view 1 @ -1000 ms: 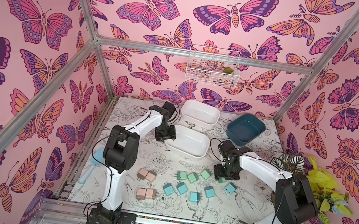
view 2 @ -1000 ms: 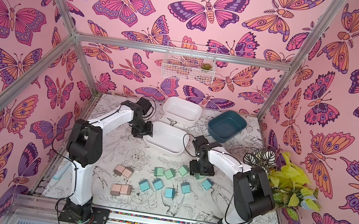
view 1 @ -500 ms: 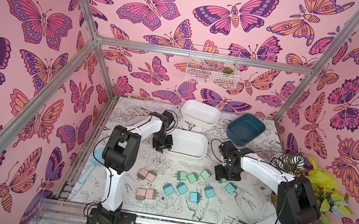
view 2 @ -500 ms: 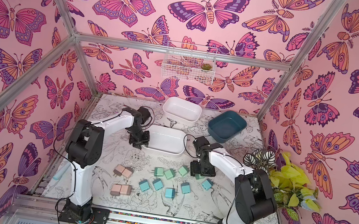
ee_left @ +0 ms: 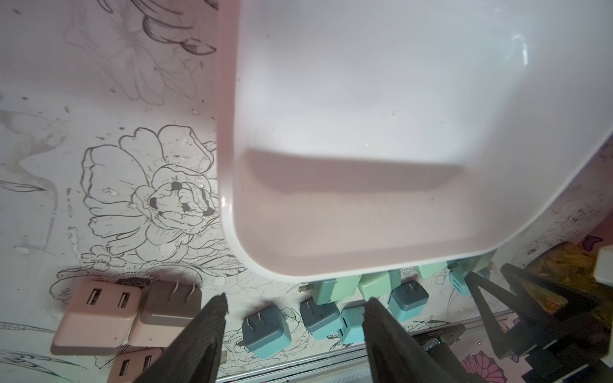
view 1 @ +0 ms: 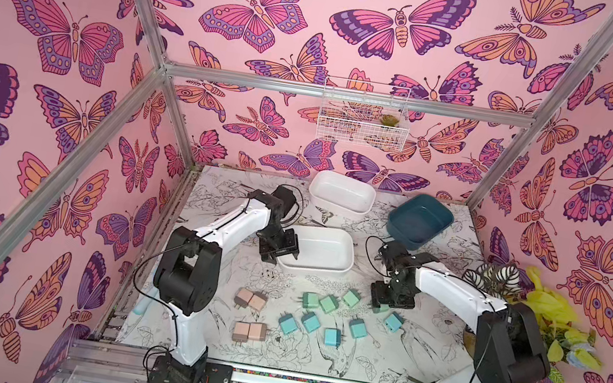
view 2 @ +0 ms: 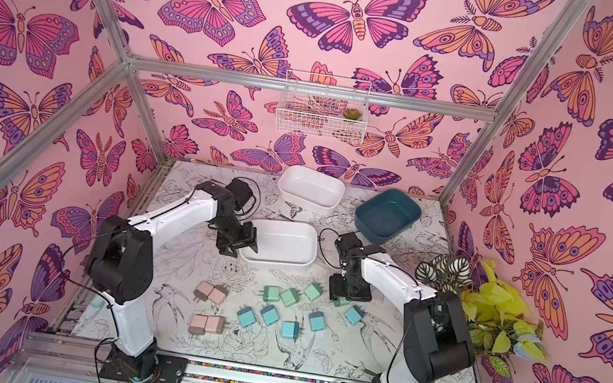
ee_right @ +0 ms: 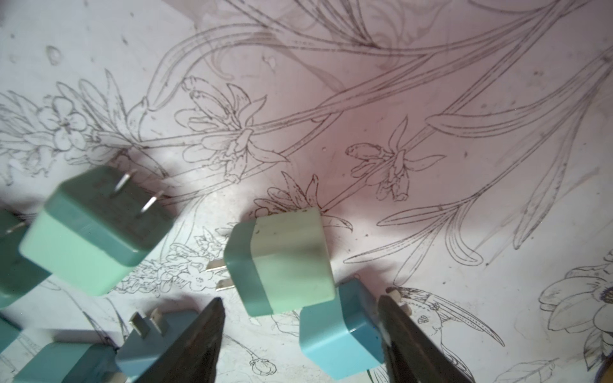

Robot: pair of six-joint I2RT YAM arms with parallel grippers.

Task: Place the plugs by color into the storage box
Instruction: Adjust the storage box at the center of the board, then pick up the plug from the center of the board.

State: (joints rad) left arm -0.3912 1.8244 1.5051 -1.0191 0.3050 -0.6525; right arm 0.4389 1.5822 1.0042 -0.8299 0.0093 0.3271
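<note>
Likely first pick | pink, mint, teal squarish plastic plugs point(view 1: 331, 336) loose, desk front-centre | left gripper point(ee_left: 296, 300) released beside white rectangular plastic box point(view 1: 320, 247) | right gripper point(ee_right: 300, 300) spread over mint plug point(ee_right: 285, 258) | next: lower, straddle, pinch

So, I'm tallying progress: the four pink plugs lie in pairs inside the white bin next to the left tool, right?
No: the four pink plugs lie in pairs on the table, not inside the white bin next to the left tool, as both top views show.
</note>
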